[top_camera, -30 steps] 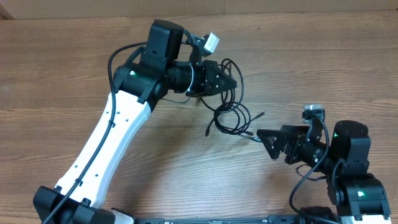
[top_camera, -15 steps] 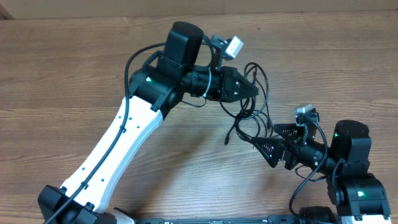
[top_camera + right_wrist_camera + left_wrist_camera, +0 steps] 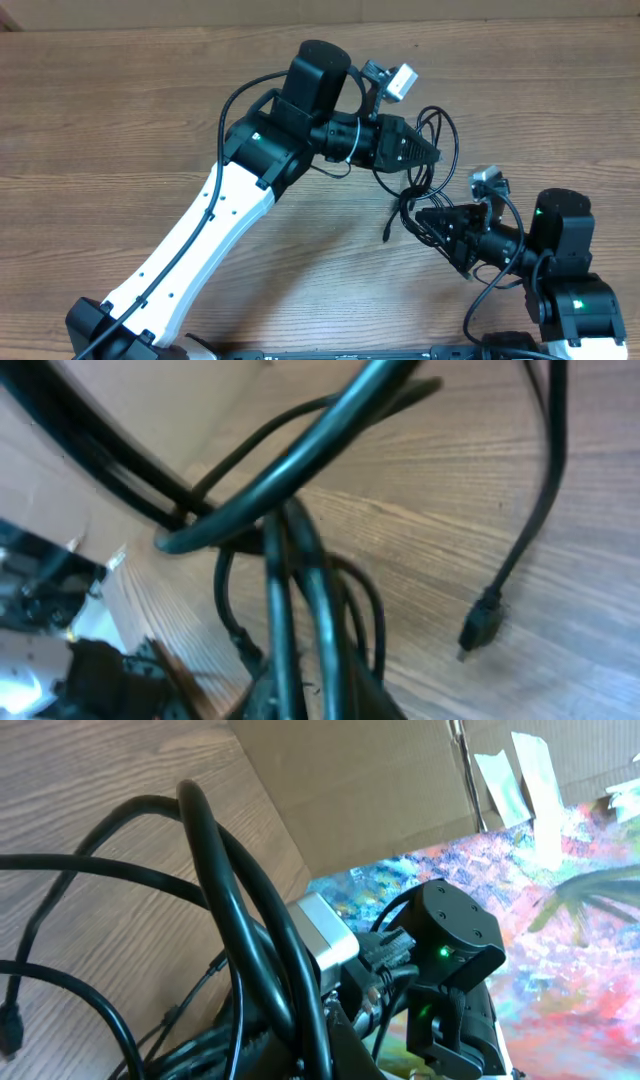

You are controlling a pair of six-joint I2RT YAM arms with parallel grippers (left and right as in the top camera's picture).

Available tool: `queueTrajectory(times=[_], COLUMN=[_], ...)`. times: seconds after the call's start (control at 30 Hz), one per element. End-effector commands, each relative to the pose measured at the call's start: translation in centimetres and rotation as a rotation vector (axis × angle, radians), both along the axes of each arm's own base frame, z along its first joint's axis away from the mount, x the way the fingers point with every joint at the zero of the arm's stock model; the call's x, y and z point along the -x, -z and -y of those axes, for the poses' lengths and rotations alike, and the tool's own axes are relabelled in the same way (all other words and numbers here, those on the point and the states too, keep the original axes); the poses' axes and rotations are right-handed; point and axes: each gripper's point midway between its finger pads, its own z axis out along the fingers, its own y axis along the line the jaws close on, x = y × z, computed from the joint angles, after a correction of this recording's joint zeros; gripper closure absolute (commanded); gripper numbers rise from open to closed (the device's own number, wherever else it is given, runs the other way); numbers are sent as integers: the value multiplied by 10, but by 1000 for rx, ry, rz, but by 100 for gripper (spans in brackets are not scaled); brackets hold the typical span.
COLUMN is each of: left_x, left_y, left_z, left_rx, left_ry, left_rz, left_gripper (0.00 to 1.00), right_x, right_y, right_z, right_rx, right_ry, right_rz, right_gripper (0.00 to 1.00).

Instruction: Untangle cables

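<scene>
Overhead: with the left gripper [image 3: 432, 153] shut tight on the cables [image 3: 441, 124], held up over the table [image 3: 120, 120]. With the right gripper [image 3: 421, 220] shut too, pinching strands just below. Looks like the handing-over step. Next, probably open the left gripper and back it away, watching for knots getting tighter.

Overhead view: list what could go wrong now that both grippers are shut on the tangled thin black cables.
1. The left gripper and right gripper grip the same knot of thin black cables close together; pulling apart may tighten it rather than free a cord.
2. The loose plug end, unheld, could snag in a loop as the cords move.
</scene>
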Motion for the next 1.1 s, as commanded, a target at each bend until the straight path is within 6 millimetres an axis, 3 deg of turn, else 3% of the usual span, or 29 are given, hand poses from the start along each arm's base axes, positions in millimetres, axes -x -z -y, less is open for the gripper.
queueTrajectory(times=[0.0, 0.03, 0.1, 0.2, 0.33, 0.4, 0.67, 0.83, 0.97, 1.07], left_x=[-12, -16, -27, -56, -76, -77, -36, -12, 6, 2], left_y=[-11, -11, -7, 18, 50, 56, 35, 33, 38, 46], left_z=[-12, -16, -26, -56, -96, -108, -98, -93, -87, -88], left_rx=[25, 25, 9, -107, -265, -288, -110, -56, -55, -107], left_ry=[-22, -29, -59, -194, -349, -358, -25, 100, 185, 173], left_rz=[46, 63, 100, 95, 2, -15, 199, 271, 340, 359], left_gripper=[96, 95, 83, 59, 42, 39, 39, 35, 33, 27], right_x=[-1, -1, -1, -1, -3, -4, -12, -19, -37, -46], right_y=[-15, -15, -15, -16, -18, -19, -32, -30, -14, 16], right_z=[-1, -1, -1, -1, -1, -1, -1, 5, 32, 72], right_rx=[-3, -3, -4, -17, -39, -45, -102, -88, -1, 122], right_ry=[-8, -8, -7, 3, 19, 24, 63, 115, 308, 556], right_rz=[44, 44, 44, 27, 11, 11, 8, 7, -22, -124], right_gripper=[97, 96, 96, 96, 96, 96, 97, 96, 96, 96])
